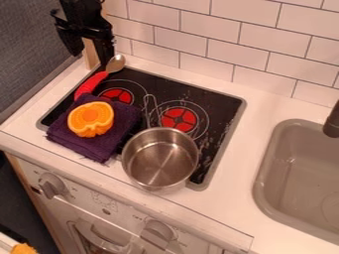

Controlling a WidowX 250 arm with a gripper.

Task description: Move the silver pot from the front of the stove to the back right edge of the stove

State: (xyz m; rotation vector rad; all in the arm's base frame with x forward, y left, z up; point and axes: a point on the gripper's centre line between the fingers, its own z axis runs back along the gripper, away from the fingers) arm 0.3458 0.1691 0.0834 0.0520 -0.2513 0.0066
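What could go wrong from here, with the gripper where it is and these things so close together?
The gripper hangs close to the spoon; coming lower, it might knock it. The orange piece rests on a folded purple cloth, so a tug on the cloth could shift it. The pot stands beside the cloth and might get nudged too.

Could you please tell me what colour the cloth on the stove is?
The cloth is dark purple, which shows best in the camera view.
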